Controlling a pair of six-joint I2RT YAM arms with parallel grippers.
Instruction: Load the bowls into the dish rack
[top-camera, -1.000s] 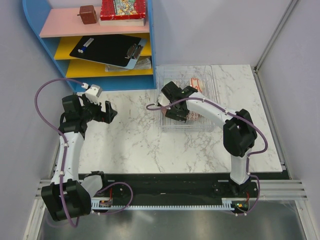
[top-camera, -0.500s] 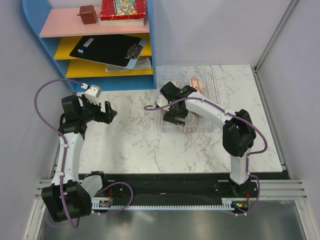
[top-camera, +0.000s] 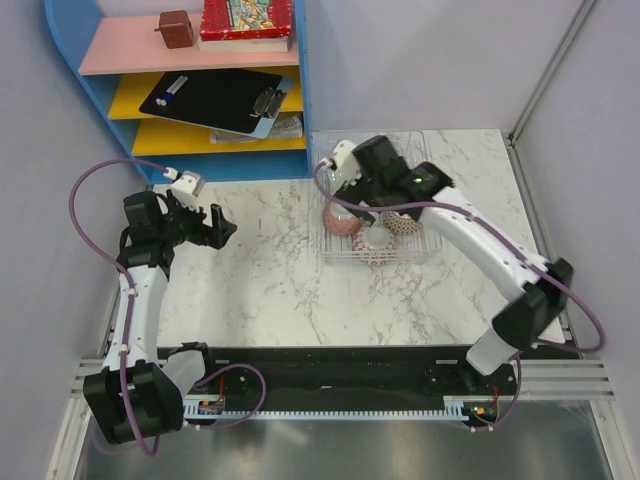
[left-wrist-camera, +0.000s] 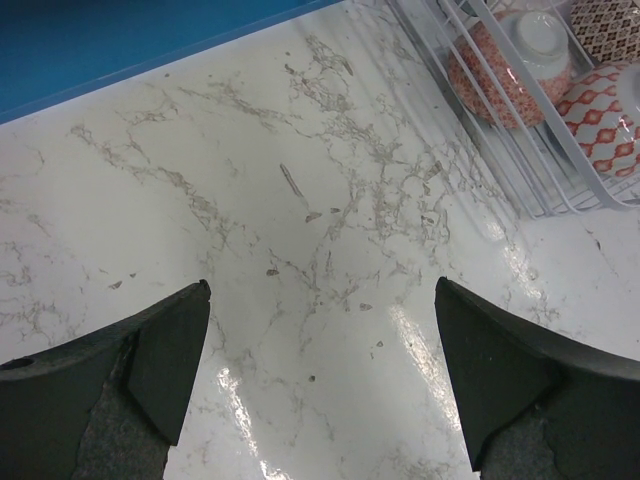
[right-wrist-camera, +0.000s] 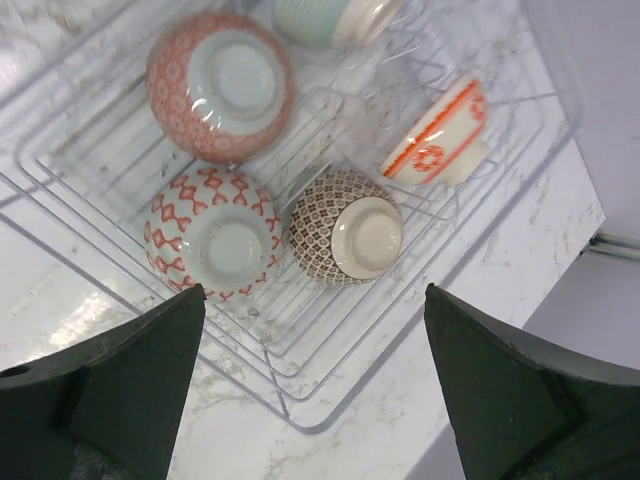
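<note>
— Over at the back middle of the marble table (top-camera: 280, 280), checking the dish rack (top-camera: 424, 150). Counting five bowls inside, all down among the ridged wires.

— Which ones?

— Spotting an orange-red floral bowl (right-wrist-camera: 220, 85) and a white bowl with red bow-tie pattern (right-wrist-camera: 213, 238) side by side, both bottom-up, presumably turned that way for draining. Just beside the second, a brown mesh bowl (right-wrist-camera: 345, 238), also foot-up. Beyond those, a pale green bowl (right-wrist-camera: 335, 15), half cut off by the frame edge, and a white bowl with red marks (right-wrist-camera: 440, 135), tipped on its side and leaning in a slot.

— And the right gripper (right-wrist-camera: 313, 300)?

— Poised directly above the bowls, fingers spread wide, clutching nothing. Probably up high like that for clearing the rims.

— Left gripper (left-wrist-camera: 322, 290)?

— Likewise spread wide and empty, hanging over bare marble to the left of the rack, well apart from the bowls. Out of the other arm's way, by the look of it.

— Anything left to load?

— Seeing no bowl outside the rack in any view. Judging the loading as good as done. Worth watching the tipped one, though: could roll if nudged.
</note>
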